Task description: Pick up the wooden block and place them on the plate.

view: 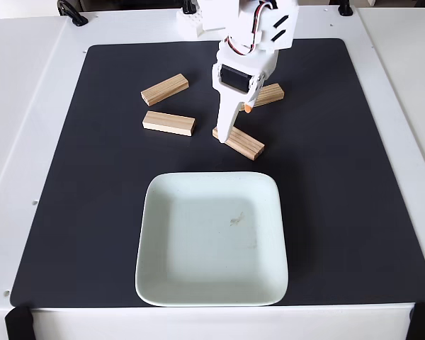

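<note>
4 wooden blocks lie on the black mat (340,177) above the plate (198,283), and none is on the plate yet. The block nearest the plate (244,145) lies slanted just above the plate's upper rim, and the claw (230,127) stands over its upper left end, the long white finger reaching down to the wood or very near it. The short finger with the orange tip sits higher and to the right, so the claw looks partly open, with nothing held.

Another block (168,123) lies to the left, a third (164,90) above that one, tilted, and the fourth (270,94) shows partly behind the arm on the right. All rest on the black mat.

The step in hand appears to be grasping the nearest block. To do it well, the claw should straddle the block across its narrow width, nearer the middle than the end, and reach the mat before closing. A grip at the very end risks the bar pivoting or slipping out on the lift.
</note>
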{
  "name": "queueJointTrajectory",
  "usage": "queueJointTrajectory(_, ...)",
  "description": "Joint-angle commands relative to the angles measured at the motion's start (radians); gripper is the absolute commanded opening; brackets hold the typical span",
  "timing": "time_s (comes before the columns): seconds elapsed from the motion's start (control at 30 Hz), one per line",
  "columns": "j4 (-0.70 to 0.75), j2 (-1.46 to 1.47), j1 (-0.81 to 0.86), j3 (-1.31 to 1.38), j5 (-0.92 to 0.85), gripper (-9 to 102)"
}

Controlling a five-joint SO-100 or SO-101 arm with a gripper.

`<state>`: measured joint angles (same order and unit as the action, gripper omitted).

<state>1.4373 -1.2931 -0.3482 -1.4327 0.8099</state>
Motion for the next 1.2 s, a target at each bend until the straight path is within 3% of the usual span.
queueJointTrajectory(0.0,-0.017,-0.002,0.006,0.043,0.008,34)
queueJointTrajectory(0.17,-0.087,0.02,0.008,0.043,0.008,34)
queueJointTrajectory(1.17,-0.098,0.098,0.017,0.087,-0.003,34)
